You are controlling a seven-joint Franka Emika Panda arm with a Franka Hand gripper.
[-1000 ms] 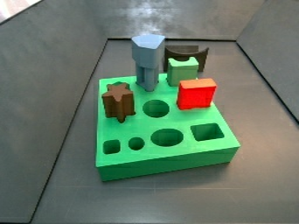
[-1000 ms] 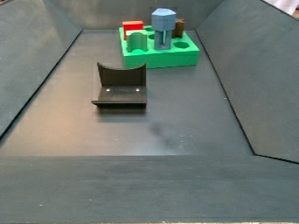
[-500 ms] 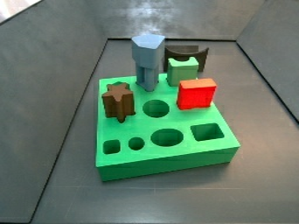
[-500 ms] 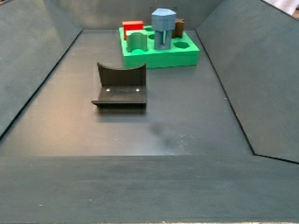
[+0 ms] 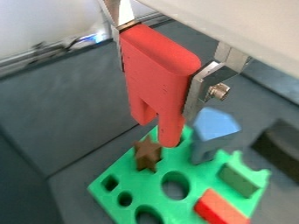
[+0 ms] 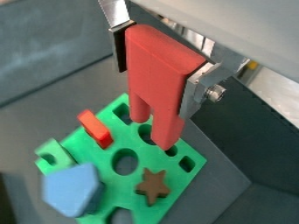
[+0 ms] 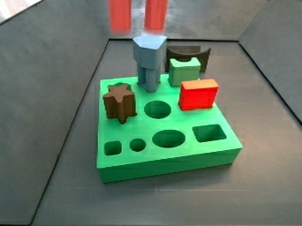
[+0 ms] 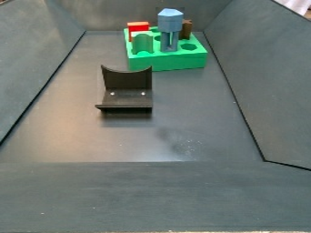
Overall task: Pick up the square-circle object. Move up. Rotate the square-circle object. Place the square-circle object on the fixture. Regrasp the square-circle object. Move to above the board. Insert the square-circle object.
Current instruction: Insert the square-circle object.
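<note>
Wrist views both show my gripper closed on the red peg, a silver finger flat against each side, its narrower end pointing down. I hang over the board, well clear of it. In a side view the red peg shows only at the upper edge, above the blue post, star and cube standing on the board. The fixture sits apart on the floor.

Matt green plastic board; brushed-metal gripper plates; dull grey floor
</note>
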